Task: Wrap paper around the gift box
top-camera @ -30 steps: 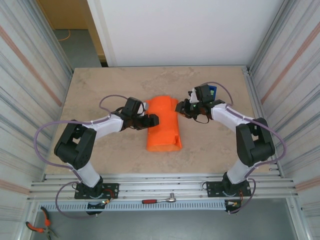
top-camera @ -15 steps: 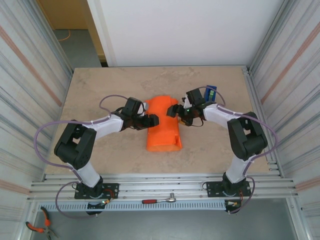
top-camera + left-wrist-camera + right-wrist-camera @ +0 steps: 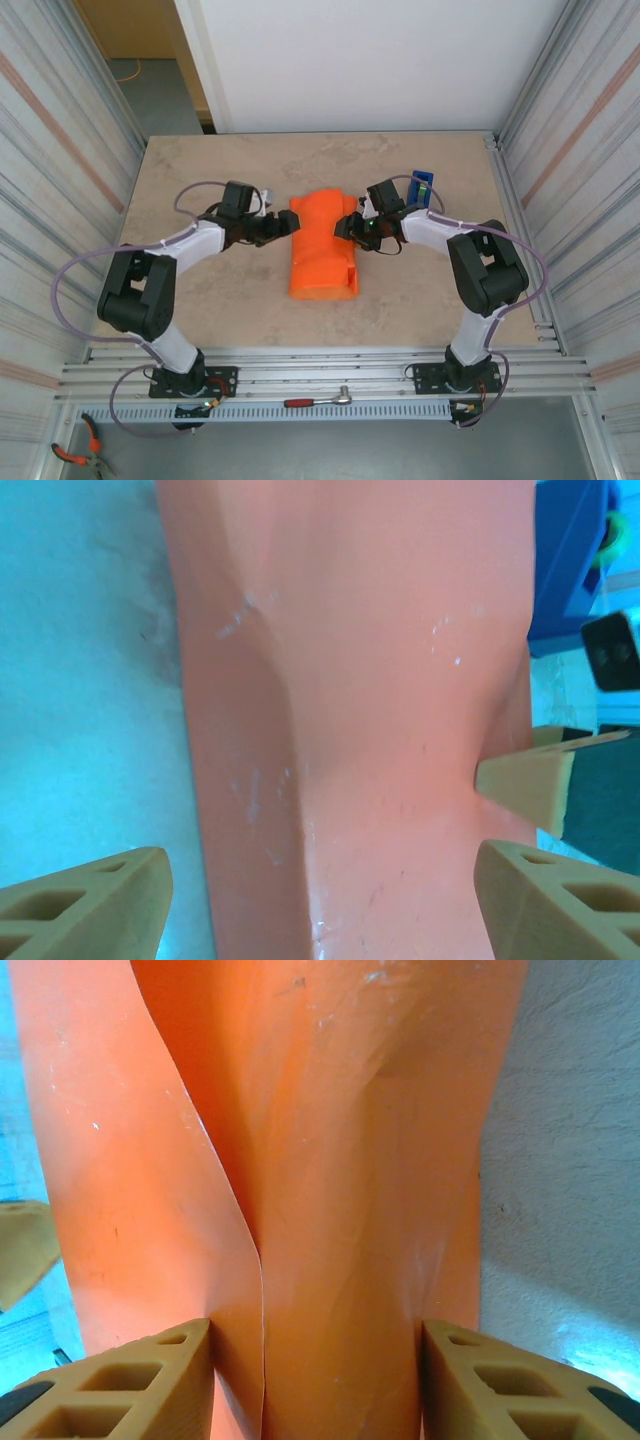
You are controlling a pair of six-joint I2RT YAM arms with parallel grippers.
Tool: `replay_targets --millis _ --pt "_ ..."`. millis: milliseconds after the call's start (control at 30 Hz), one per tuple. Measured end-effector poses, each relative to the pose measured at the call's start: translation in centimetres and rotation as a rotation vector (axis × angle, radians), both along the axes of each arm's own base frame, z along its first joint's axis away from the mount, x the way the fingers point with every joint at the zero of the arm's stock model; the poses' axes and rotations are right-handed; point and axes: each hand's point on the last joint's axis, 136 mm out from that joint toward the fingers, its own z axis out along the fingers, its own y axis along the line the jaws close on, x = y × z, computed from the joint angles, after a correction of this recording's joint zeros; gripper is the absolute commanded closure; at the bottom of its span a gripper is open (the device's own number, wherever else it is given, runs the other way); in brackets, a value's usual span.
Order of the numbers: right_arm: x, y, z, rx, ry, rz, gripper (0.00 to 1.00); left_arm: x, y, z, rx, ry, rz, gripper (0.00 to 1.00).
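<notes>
The orange paper (image 3: pixel 322 250) lies folded over in a long hump mid-table, its far end between both grippers. The gift box is hidden under it. My left gripper (image 3: pixel 283 226) is at the paper's left edge, open: in the left wrist view (image 3: pixel 320 865) its jaws stand wide over the paper (image 3: pixel 380 680), the left finger apart from it over bare table. My right gripper (image 3: pixel 350 226) comes in from the right. In the right wrist view (image 3: pixel 315 1335) both fingers touch a raised fold of the paper (image 3: pixel 330 1160), still closing on it.
A blue tape dispenser (image 3: pixel 422 185) stands just behind the right gripper, also at the left wrist view's top right corner (image 3: pixel 570 560). Corrugated walls close both sides of the table. A ratchet tool (image 3: pixel 318 400) lies on the front rail.
The right gripper moved left onto the paper's right side, opened wide, then narrowed on the fold. The left gripper drew back toward the far left edge and its elbow swung outward.
</notes>
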Motion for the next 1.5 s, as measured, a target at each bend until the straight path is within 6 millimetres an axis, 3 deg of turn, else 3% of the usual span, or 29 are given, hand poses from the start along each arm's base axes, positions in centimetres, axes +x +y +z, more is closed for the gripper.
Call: replay_targets --millis 367,700,967,1167,1300,1400,1500 --pt "0.0 0.1 0.0 0.006 -0.004 0.003 0.52 -0.8 -0.8 -0.6 -0.013 0.005 -0.076 0.19" --pt "0.1 0.3 -0.1 0.020 0.000 0.011 0.53 -1.6 -3.1 -1.4 0.016 -0.026 -0.143 0.17" --pt "0.1 0.3 0.0 0.023 0.001 0.013 0.53 -2.0 -3.4 -4.2 0.117 -0.010 -0.147 0.17" --pt "0.3 0.0 0.1 0.017 0.023 0.010 0.37 -1.8 -3.3 -4.2 0.160 -0.030 -0.145 0.18" --pt "1.0 -1.6 0.7 0.020 0.033 -0.028 0.35 -1.8 -3.3 -4.2 0.161 -0.032 -0.146 0.19" --pt "1.8 -3.0 2.2 0.032 0.007 -0.064 0.40 -1.8 -3.4 -4.1 0.160 -0.034 -0.146 0.19" --pt "2.3 -3.7 3.7 0.048 -0.026 -0.084 0.60 -1.8 -3.4 -4.1 0.159 -0.034 -0.146 0.19"
